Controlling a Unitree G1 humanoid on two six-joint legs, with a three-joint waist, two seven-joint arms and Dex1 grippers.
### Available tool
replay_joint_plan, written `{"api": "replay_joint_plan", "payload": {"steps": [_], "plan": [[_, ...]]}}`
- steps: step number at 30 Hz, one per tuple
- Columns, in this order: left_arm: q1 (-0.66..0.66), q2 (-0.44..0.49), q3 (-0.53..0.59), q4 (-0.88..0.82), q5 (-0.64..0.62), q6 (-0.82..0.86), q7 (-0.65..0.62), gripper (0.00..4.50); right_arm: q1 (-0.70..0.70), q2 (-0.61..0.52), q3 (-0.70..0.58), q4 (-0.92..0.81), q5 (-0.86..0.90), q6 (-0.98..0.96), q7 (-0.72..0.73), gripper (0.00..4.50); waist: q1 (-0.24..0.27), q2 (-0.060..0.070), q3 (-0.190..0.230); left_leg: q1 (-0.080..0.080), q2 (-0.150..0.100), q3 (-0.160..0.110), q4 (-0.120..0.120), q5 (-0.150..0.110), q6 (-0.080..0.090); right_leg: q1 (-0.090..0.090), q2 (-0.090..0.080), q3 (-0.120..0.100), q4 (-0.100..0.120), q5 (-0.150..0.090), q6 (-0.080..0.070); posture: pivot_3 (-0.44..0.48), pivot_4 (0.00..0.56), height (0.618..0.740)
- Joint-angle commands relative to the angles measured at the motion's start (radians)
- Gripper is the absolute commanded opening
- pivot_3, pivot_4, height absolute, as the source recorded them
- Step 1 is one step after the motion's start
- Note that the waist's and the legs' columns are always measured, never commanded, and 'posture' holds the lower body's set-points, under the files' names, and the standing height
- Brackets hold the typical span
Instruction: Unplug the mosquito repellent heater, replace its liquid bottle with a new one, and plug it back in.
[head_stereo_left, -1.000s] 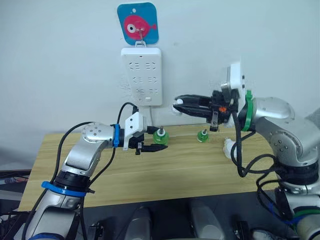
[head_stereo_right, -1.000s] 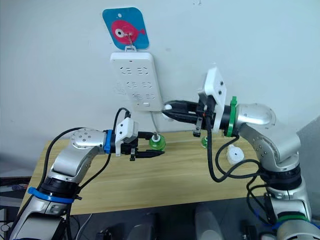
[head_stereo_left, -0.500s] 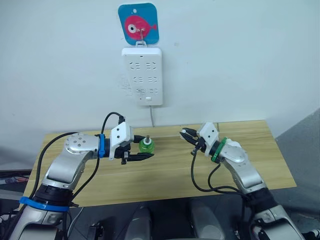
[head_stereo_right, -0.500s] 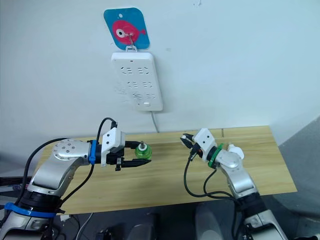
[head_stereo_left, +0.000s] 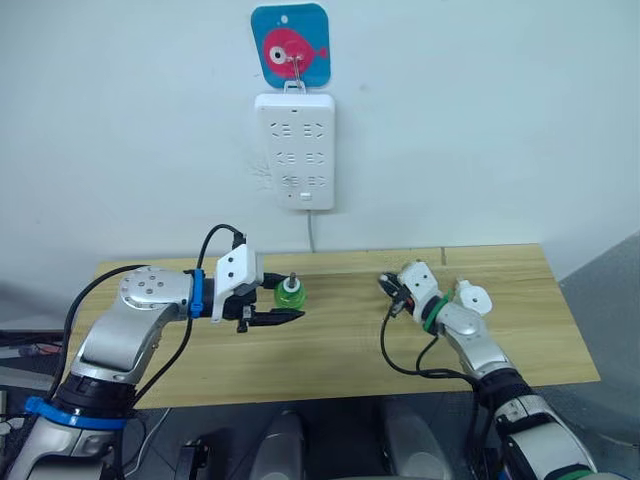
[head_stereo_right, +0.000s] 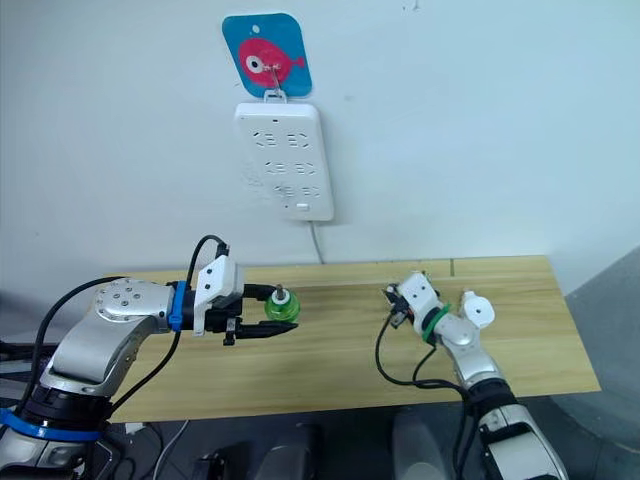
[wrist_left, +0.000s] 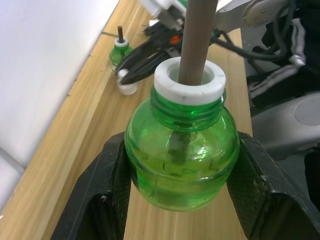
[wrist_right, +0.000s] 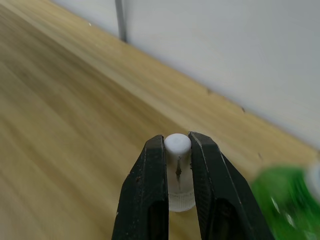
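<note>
Left gripper clamped on a round translucent green bottle, upright, bare wick pointing up, no cap; forearm reaches level over the wooden table, below and left of the white wall power strip. Right gripper pinches a small white screw cap low over the table, below and right of the strip, forearm angled down. A second capless green bottle stands upright beside it. White rounded heater sits by the right wrist. No readable labels.
</note>
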Motion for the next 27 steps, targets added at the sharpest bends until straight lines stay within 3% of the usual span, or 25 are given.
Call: {"api": "replay_joint_plan", "payload": {"steps": [1,5,12,17,22,27], "plan": [[0.000,0.009,0.021,-0.040,-0.021,-0.004,-0.002,2.30,0.022,-0.009,-0.025,-0.057,0.017,-0.003,0.015,0.29,0.000,0.000,0.001,0.000,0.000,0.000,0.000,0.000,0.000,0.000,0.000,0.000,0.000,0.000,0.000,0.004,0.284,0.740],[-0.013,0.004,0.011,-0.035,-0.018,0.000,-0.004,2.30,0.032,0.000,-0.046,-0.058,0.026,0.008,0.008,0.29,0.001,0.001,0.001,0.000,0.001,0.000,0.000,0.000,0.001,0.000,0.001,0.000,0.000,0.000,0.000,0.001,0.285,0.740],[-0.021,0.007,0.011,-0.044,-0.021,0.011,-0.006,2.30,0.053,-0.001,-0.075,-0.134,0.058,0.028,0.026,2.69,0.005,0.001,0.002,0.000,0.001,0.000,0.000,0.000,0.001,0.000,0.001,0.000,0.000,0.000,0.000,-0.004,0.282,0.740],[-0.040,-0.014,0.002,-0.043,-0.025,0.020,0.003,2.30,0.113,-0.036,-0.057,-0.419,0.108,0.152,0.090,4.50,0.006,0.002,0.003,0.000,0.001,0.000,0.000,0.000,0.001,0.000,0.001,0.000,-0.001,0.000,0.000,-0.017,0.276,0.740],[-0.081,-0.056,-0.028,-0.035,-0.036,0.018,-0.022,2.30,0.119,-0.143,-0.034,-0.855,0.285,0.499,0.214,4.50,0.006,0.003,0.003,0.000,0.001,-0.001,0.000,0.000,0.001,0.000,0.001,0.000,-0.001,0.000,0.000,-0.040,0.265,0.740],[-0.157,-0.129,-0.060,0.020,-0.036,0.005,-0.024,2.30,-0.003,-0.242,-0.024,-1.071,0.474,0.835,0.276,4.50,0.006,0.003,0.003,0.000,0.001,-0.002,0.000,0.000,0.000,0.001,0.001,-0.001,-0.002,0.000,0.000,-0.077,0.241,0.740]]}}
